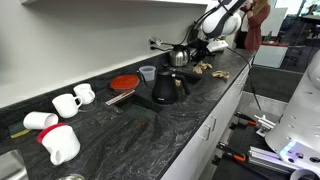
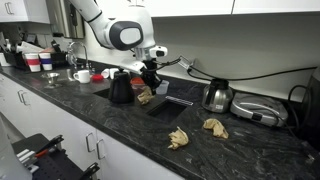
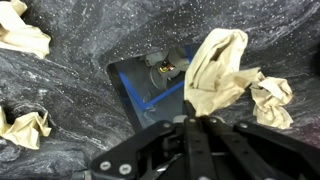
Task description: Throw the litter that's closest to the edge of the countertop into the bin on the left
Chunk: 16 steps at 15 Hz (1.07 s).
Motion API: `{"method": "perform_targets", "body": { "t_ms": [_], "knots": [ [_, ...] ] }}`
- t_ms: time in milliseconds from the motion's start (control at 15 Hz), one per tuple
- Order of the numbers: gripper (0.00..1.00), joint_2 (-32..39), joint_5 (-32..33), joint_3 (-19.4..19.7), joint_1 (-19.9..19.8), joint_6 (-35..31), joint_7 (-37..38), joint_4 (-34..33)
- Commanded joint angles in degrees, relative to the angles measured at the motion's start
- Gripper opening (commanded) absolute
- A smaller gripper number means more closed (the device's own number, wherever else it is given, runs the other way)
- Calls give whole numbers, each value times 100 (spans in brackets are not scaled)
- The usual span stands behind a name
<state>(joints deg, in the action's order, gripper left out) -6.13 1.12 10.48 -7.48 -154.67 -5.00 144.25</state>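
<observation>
My gripper (image 3: 190,122) is shut on a crumpled beige piece of paper litter (image 3: 220,65) and holds it above the dark countertop (image 3: 70,90). In an exterior view the gripper (image 2: 150,82) hangs over the counter with the paper (image 2: 145,97) below it, next to a black kettle. Two more crumpled papers (image 2: 179,137) (image 2: 215,127) lie near the counter's front edge; in the wrist view they show at the left (image 3: 20,30) (image 3: 25,128). A further beige piece (image 3: 275,100) shows at the right. A bin opening in the counter is in view.
The open bin hole with a blue tape edge (image 3: 150,85) lies under the gripper. A black kettle (image 2: 122,88), a silver kettle (image 2: 218,97) and a grill appliance (image 2: 258,110) stand on the counter. White mugs (image 1: 68,103) and a red plate (image 1: 123,83) sit further along.
</observation>
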Motion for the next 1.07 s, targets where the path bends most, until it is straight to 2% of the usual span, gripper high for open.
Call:
{"method": "perform_targets", "body": {
  "t_ms": [0, 200, 467, 600, 800, 867, 933, 1000],
  "knots": [
    [0, -486, -265, -20, 63, 42, -439, 228],
    [0, -1149, -507, 64, 229, 179, -902, 585],
    [0, -2183, -848, 125, 700, 336, -1437, 1194],
    [0, -2755, -851, 66, 962, 349, -1455, 1439],
    [0, -3573, -912, 64, 1499, 720, -1442, 1640],
    [0, -3616, -942, 94, 1681, 957, -1446, 1455],
    [1, -3414, -754, -35, 1462, 712, -1186, 1480],
    [1, -3594, -789, -37, 1581, 843, -1195, 1478]
  ]
}}
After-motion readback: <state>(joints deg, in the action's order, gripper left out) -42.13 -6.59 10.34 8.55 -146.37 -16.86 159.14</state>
